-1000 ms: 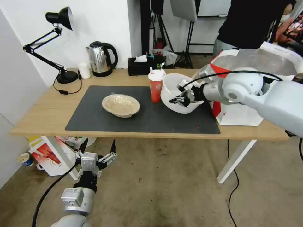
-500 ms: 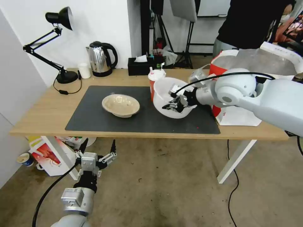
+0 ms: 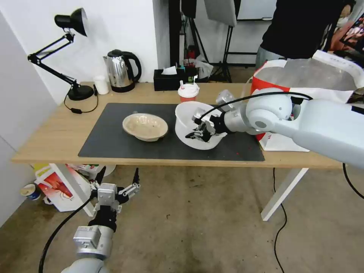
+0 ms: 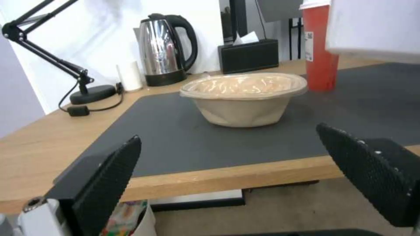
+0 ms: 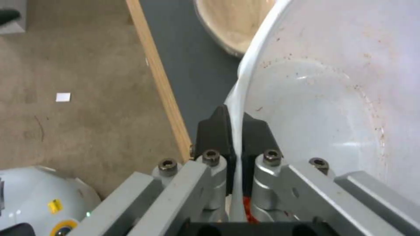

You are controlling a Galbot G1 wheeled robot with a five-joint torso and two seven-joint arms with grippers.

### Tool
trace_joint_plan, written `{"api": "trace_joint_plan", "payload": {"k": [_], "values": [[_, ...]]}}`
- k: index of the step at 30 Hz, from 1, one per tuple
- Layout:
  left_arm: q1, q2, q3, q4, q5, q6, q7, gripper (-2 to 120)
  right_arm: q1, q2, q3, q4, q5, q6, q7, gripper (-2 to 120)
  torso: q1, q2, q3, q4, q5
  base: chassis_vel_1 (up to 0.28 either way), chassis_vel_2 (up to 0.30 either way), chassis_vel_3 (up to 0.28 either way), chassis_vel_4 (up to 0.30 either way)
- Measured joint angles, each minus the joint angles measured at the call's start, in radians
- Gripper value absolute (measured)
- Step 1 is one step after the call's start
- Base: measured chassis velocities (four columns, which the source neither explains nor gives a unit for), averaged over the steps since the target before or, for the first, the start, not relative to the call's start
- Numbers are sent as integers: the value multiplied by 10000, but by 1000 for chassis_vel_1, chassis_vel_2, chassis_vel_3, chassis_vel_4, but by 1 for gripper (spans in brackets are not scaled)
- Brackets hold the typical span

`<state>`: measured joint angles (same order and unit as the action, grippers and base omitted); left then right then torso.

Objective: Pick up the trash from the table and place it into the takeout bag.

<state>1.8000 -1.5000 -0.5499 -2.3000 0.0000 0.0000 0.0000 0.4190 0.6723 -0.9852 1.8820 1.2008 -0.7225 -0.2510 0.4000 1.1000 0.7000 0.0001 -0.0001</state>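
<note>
Right gripper (image 5: 234,131) pinches bowl (image 3: 189,129) rim, tilted over the desk (image 3: 49,136) for bagging; left gripper (image 3: 117,185) parked low, fingers open.

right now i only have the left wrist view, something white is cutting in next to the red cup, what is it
Observer: That is the large white bowl, tilted, with the right pincer shut on its rim, one finger inside and one outside.

Operator: ok and where is the takeout bag, i cant find it

Observer: The takeout bag stands at the right end of the table, behind the right arm, with its foil-lined top open.
</note>
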Motion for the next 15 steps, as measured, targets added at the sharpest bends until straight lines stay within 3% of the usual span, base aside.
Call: {"api": "trace_joint_plan", "payload": {"k": [15], "values": [[0,0,0,0,0,0,0,100,1654,-481,-60,156,704,0,-48,0,1,0,0,-1,1,0,0,0,0]]}}
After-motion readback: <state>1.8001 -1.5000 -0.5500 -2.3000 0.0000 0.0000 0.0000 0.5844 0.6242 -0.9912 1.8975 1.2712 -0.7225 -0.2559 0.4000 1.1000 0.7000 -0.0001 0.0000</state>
